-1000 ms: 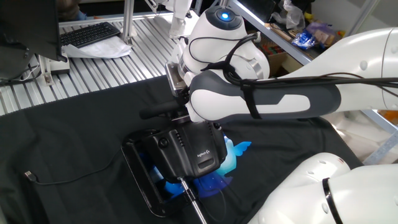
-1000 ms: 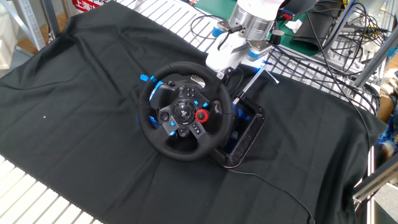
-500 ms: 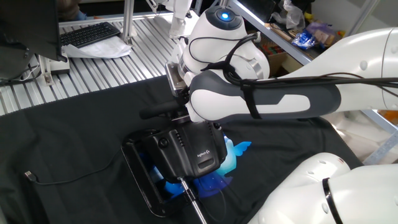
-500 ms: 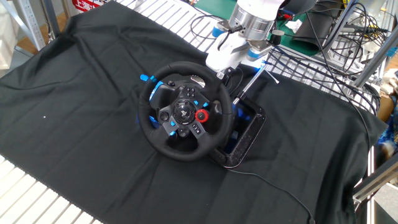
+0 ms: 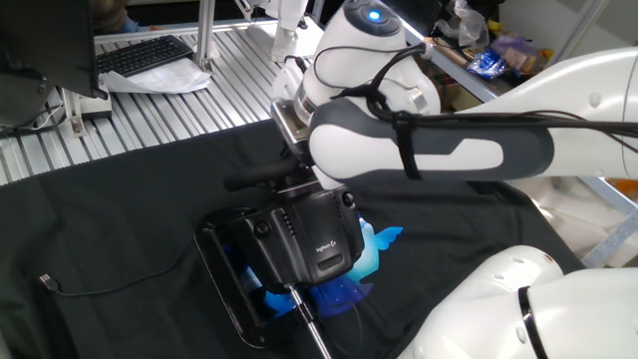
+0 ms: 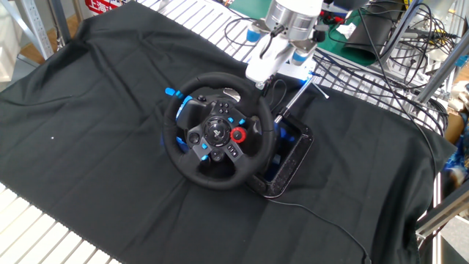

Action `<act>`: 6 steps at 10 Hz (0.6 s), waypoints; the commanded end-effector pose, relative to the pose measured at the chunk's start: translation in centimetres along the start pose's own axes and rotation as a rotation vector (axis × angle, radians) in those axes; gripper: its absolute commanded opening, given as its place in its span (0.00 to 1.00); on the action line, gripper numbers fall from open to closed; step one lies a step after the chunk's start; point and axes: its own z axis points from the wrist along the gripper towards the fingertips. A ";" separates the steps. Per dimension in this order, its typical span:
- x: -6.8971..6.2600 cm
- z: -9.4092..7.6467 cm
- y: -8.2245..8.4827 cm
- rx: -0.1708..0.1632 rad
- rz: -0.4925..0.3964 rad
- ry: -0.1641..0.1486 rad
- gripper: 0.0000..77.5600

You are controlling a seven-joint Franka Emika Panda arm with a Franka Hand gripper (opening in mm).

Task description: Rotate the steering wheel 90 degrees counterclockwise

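A: Resting on the black cloth over the table, toward the far edge: steering wheel, face-on in the other fixed view, edge-on as a thin dark bar in one fixed view.

B: Marked by a small blue band at the rim's upper left; red knob and blue-lit buttons on the hub.

A: Mounted on a boxy black housing with white logo, inside a flat black rectangular frame behind and right of the rim.

B: Trailing from the frame toward the near right corner: thin black cable.

A: At the rim's top right arc: gripper, white, on the Franka arm.

B: Fingers mostly hidden by the wrist in one fixed view, small and dark in the other; spread or closed, cannot tell. Touching the rim.

A: Leaning beside the gripper, down to the frame: slim metal rod.

B: Lying past the cloth's far edge on the slatted tabletop in one fixed view: keyboard on white paper.
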 end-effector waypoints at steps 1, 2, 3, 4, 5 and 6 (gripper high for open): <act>-1.8 -1.3 0.5 0.019 -0.358 0.074 0.01; -1.9 -1.2 0.6 0.004 -0.349 0.065 0.01; -2.0 -1.1 0.7 -0.003 -0.342 0.063 0.01; -2.1 -1.0 0.7 -0.008 -0.330 0.062 0.01; -2.1 -1.0 0.7 -0.008 -0.331 0.060 0.01; -2.1 -0.9 0.7 -0.012 -0.333 0.059 0.01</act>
